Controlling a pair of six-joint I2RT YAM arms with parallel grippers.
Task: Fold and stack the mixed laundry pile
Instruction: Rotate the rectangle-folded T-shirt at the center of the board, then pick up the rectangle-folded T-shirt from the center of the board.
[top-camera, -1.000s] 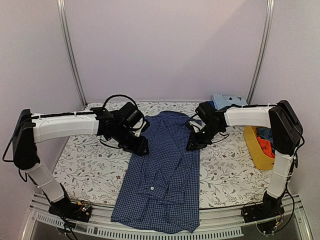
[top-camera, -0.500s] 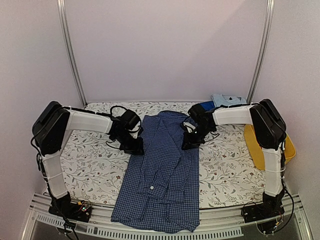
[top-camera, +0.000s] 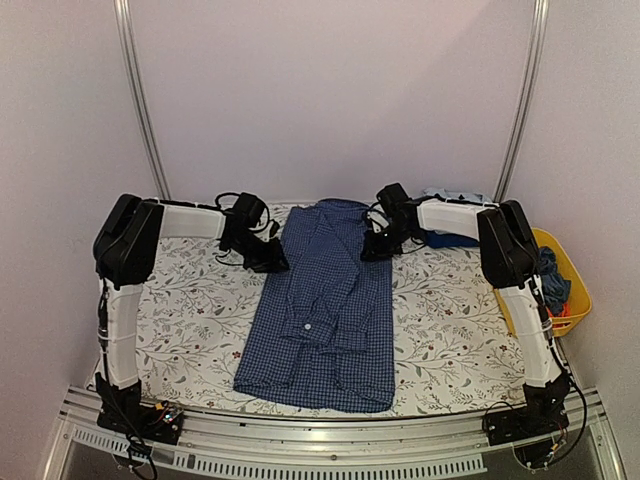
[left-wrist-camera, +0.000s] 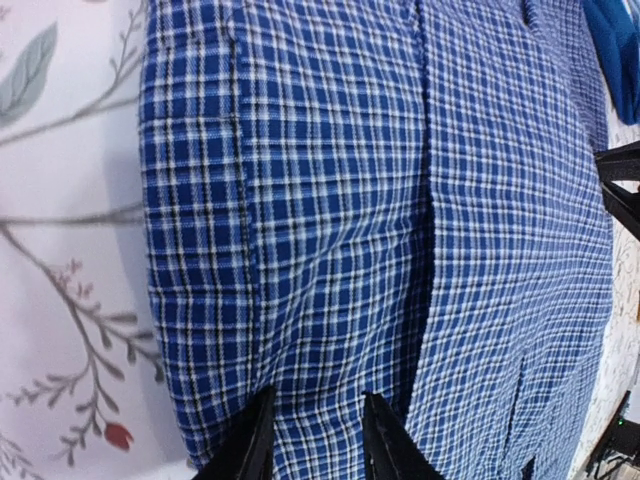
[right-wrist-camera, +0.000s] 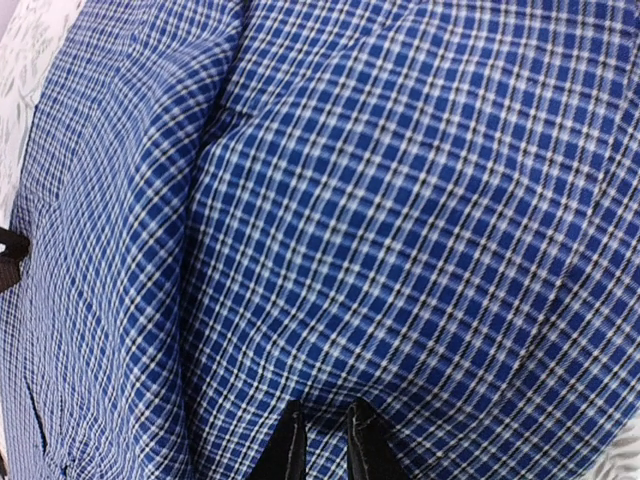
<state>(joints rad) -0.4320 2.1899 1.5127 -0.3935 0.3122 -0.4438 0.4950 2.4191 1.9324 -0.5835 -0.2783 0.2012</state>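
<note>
— Two arms, one flowered table (top-camera: 190, 300). Blue check shirt (top-camera: 325, 300) lies lengthwise down its middle, folded narrow, collar at the far end.
— Grips?
— Left gripper (left-wrist-camera: 318, 400) is pinched on the shirt's far left edge. Right gripper (right-wrist-camera: 325, 405) is nipped tight on the far right.
— Doing it well?
— My judgement: move both hands level and together with even tension, or the cloth skews or slips.

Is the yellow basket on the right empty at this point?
No, the top view shows the yellow basket holding a dark blue garment and a red-orange piece.
</note>
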